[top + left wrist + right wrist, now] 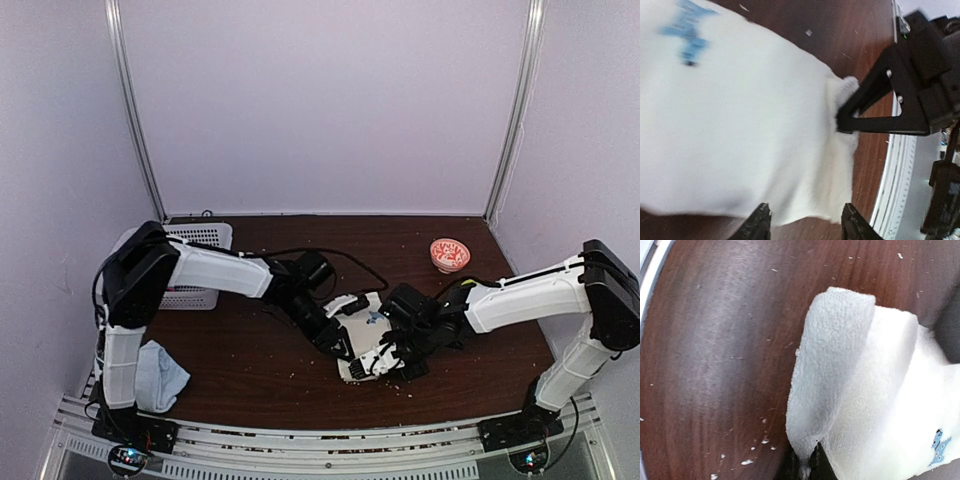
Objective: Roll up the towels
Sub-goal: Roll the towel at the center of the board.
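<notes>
Working the cream-white towel (368, 322), which sits mid-bench between both arms. It's soft, light terry with no stiffness, and I judge it will sag and slump. Best hold is probably a pinch on an edge or corner fold, not the middle. The right claw (807, 465) is clenched on the near edge, with a flap folded up beside it. The left claw (806, 222) is released, fingers spread at the towel's edge and gripping nothing. On the overhead view the long axis looks near-to-far, skewed slightly left at the far end; bunching hides the true length. The pale blue towel (160, 375) lies crumpled at the near-left corner.
</notes>
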`<state>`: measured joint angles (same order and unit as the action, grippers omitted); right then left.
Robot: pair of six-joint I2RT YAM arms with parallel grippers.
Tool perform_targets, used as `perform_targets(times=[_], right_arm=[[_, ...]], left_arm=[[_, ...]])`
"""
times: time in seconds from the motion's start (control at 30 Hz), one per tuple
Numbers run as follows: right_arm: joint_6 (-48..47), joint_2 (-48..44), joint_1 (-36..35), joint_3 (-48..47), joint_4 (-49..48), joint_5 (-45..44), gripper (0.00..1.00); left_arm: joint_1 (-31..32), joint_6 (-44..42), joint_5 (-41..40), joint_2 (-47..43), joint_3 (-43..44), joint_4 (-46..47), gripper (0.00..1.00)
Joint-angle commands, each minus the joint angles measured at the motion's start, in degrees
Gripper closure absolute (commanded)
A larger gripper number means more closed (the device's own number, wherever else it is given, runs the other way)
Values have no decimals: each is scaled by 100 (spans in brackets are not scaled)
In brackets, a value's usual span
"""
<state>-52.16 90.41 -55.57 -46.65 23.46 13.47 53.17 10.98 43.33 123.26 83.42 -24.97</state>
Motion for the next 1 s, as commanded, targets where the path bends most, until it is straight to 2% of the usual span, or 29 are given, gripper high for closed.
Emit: perform_targets(times=[0.0,0.1,0.17,0.33,0.43,0.57,0.67,0.97], right_arm=[[296,266,-39,-358,1621,738,100],[492,537,56,-681,2200,1183,100],[441,843,271,-1030,2650,1552,100],[178,1854,1097,-2042,3896,2502,100],[94,2673,1584,-2765,4589,2958,100],[35,3887,1943,-3609,5357,3190,100],[346,4433,2049,-3969,5423,3174,100],[838,4552,2073,-4062,5061,2936,100]], left_arm=[[-307,-519,-2219,-1357,-534,608,49],[-296,-585,-3021,-1986,-919,824,48],[-226,-613,-3376,-2672,-1409,1291,48],[-17,-922,-3574,-4092,-2741,2810,47],[393,-1448,-3998,-4325,-2901,2738,45],[1398,-2285,-4775,-4037,-2598,2373,45],[1937,-2721,-4790,-3401,-2126,2043,46],[2015,-2955,-4120,-1645,-660,1130,56]])
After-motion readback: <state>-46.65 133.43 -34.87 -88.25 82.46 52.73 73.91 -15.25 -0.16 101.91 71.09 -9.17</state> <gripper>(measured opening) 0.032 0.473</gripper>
